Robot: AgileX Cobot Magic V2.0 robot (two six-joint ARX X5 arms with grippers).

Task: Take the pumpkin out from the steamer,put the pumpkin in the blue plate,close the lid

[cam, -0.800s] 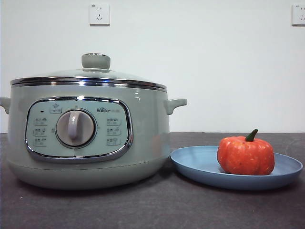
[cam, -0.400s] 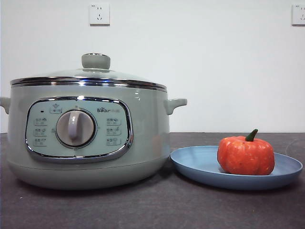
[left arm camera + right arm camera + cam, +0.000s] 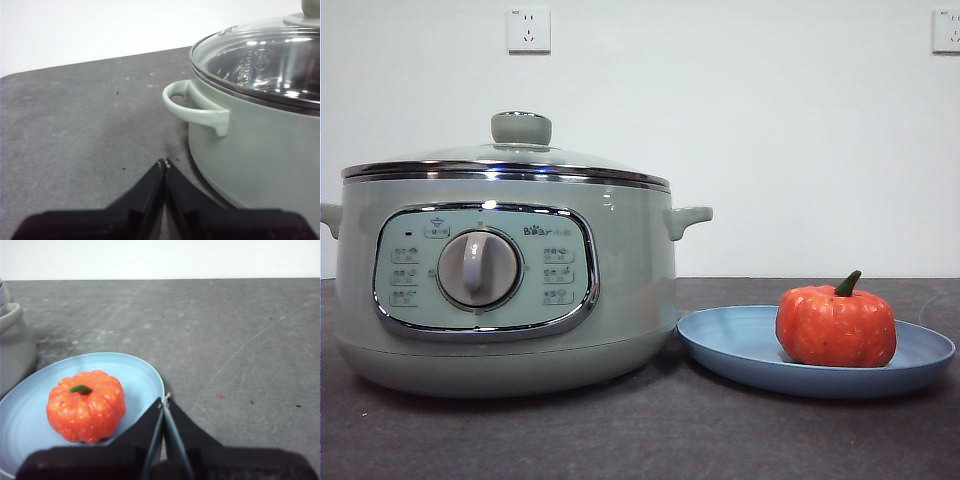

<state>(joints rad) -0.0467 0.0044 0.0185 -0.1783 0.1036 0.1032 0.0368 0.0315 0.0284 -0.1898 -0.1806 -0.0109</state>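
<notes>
Pumpkin (image 3: 835, 327) sits upright in the blue plate (image 3: 740, 345), stem up, toward the plate's side away from the steamer (image 3: 630, 280). Plate lies on the dark desk (image 3: 650, 430) just beside the steamer. Lid (image 3: 520, 150) rests closed on the steamer's chrome rim. Left gripper (image 3: 164, 163) low by the steamer's side handle (image 3: 192, 107), jaws closed, empty. Right gripper (image 3: 164, 400) back short of the plate, jaws closed, empty.
</notes>
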